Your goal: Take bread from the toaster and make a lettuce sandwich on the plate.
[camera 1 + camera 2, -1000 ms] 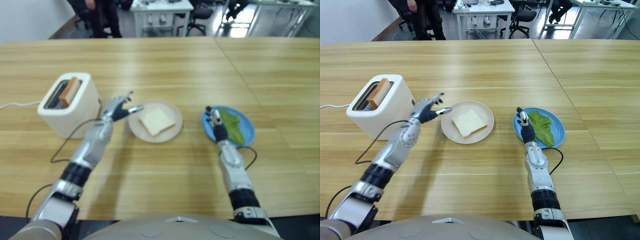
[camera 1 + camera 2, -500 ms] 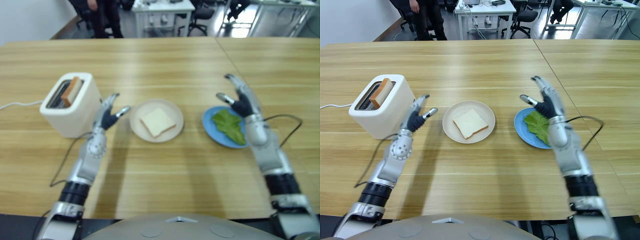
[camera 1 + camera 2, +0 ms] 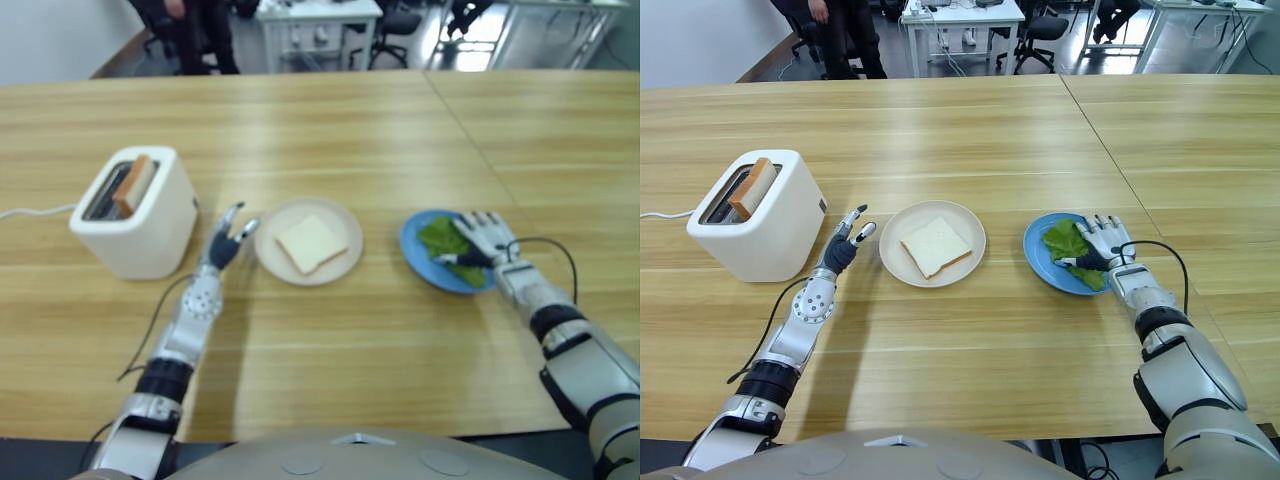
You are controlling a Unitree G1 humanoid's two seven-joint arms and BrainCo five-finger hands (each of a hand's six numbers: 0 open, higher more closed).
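A white toaster (image 3: 760, 235) stands at the left with one slice of bread (image 3: 751, 187) upright in its slot. Right of it sits a beige plate (image 3: 962, 216) carrying a flat slice of bread (image 3: 936, 246). Further right, a blue plate (image 3: 1037, 263) holds a lettuce leaf (image 3: 1064, 241). My right hand (image 3: 1103, 243) lies low over the right side of the blue plate, fingers spread on the lettuce and thumb at the leaf's near edge, not closed on it. My left hand (image 3: 843, 248) hovers between toaster and beige plate, fingers straight, holding nothing.
The toaster's white cord (image 3: 660, 215) runs off the left edge. A seam in the wooden table (image 3: 1110, 150) runs from the far edge toward the blue plate. Bare wood lies in front of the plates. Office desks and chairs stand beyond the table's far edge.
My right hand has dropped from a raised position above the blue plate down onto the lettuce. My left hand has drawn back slightly from the beige plate and lowered.
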